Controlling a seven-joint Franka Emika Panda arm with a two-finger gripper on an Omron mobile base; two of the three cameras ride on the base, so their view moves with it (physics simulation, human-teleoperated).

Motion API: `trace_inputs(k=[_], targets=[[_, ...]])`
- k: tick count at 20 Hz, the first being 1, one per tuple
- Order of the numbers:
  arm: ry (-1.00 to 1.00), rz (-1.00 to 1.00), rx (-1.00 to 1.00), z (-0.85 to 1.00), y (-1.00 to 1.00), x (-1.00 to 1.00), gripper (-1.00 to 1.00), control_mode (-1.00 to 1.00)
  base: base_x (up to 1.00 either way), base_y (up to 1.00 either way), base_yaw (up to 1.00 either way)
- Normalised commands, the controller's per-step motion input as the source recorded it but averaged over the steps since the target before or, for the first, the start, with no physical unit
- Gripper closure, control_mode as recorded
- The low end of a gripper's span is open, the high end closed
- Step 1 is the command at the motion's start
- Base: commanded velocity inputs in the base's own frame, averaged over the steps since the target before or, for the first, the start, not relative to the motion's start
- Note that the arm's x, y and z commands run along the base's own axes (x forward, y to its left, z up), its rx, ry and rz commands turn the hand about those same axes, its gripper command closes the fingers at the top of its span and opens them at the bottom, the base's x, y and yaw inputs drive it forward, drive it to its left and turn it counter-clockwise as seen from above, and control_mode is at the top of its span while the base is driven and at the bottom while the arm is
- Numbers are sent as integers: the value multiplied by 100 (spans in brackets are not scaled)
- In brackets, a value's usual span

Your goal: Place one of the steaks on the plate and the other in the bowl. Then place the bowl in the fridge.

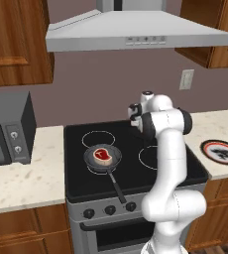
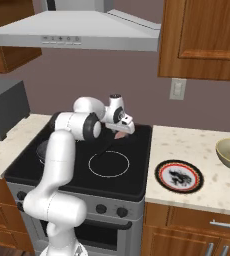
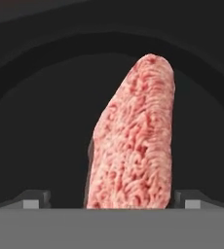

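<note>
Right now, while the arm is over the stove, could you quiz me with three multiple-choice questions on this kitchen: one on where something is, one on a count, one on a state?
1. Where is the round plate with the black rim and red ring?
A. on the black cooktop
B. on the speckled pale counter right of the stove
C. inside the frying pan

2. How many raw red steaks lie in the dark long-handled frying pan?
A. none
B. one
C. two

3. How do the gripper's jaws stand?
A. open
B. shut tight
C. clamped on the pan handle

Answers:
1 B: the plate rests on the counter.
2 B: a single steak lies in the pan.
3 A: the gripper has its fingertips wide apart, with a second steak between them.
</note>
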Motion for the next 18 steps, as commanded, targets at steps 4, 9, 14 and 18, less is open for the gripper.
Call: trace_inputs(k=[4,9,14,18], targets=[[0,0,0,-35,0,1,-100,-100,0,0,0],[0,0,0,-25,0,0,100,-100,0,0,0],[0,0,0,-16,0,0,100,-100,0,0,0],[0,0,0,1,0,-1,100,-100,0,0,0]])
